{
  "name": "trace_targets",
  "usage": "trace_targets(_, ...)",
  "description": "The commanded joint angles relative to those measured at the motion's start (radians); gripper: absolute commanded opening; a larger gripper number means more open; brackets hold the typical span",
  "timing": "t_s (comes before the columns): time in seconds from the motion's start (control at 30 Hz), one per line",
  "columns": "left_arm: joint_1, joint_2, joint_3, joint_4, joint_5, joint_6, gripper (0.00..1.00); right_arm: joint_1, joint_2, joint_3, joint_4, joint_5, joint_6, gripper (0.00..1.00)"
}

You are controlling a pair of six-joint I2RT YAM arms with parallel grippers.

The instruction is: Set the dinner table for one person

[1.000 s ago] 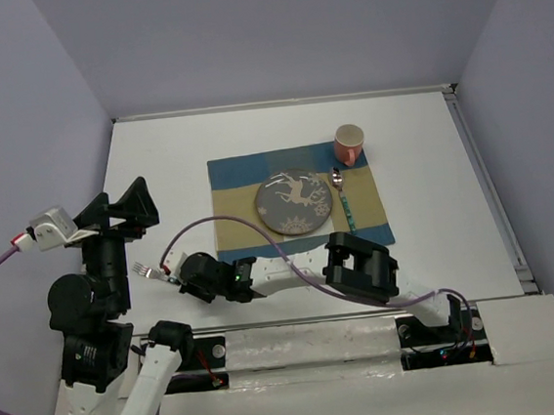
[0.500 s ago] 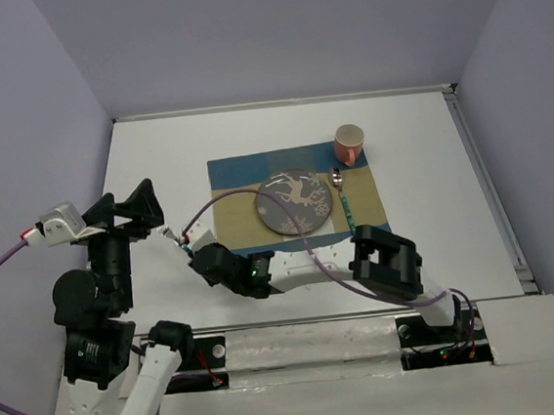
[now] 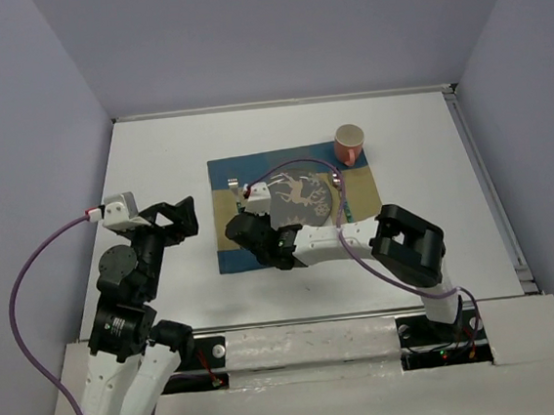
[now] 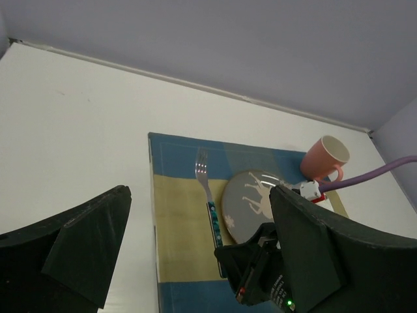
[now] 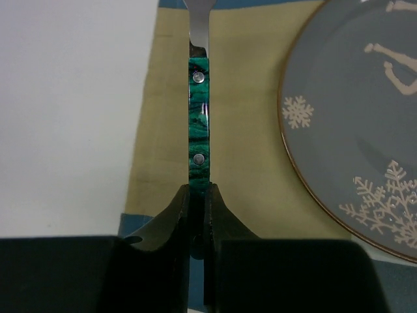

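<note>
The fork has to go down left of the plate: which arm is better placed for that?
Right. The right tool is shut on the fork by its green handle, over the placemat beside the plate. The left tool is open and empty, off to the side.

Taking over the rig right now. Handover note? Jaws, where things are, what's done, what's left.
Left gripper: jaws open, empty, over the left side of the dinner table.
Right gripper: jaws shut on the end of the fork's green handle.
Fork: over the placemat, left of the plate, tines pointing away. Can't tell if it touches the cloth.
Done: plate on the placemat, spoon to its right, mug at the far right corner.
Left: release the fork beside the plate, withdraw the right arm.
</note>
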State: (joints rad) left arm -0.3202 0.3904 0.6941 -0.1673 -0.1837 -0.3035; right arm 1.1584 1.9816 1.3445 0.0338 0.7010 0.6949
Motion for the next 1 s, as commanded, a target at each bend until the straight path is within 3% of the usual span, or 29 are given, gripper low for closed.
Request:
trace_targets(0.0,-0.029,-0.004,-0.025,0.069,0.020,0.001,0.99,0.012,0.023,0.022,-0.074,0.097,0.140,0.00)
trace_targets(0.97,-0.048,0.007,-0.034,0.086,0.027,0.006,0.99,-0.046,0.186,0.173,-0.124,0.008,0.041,0.00)
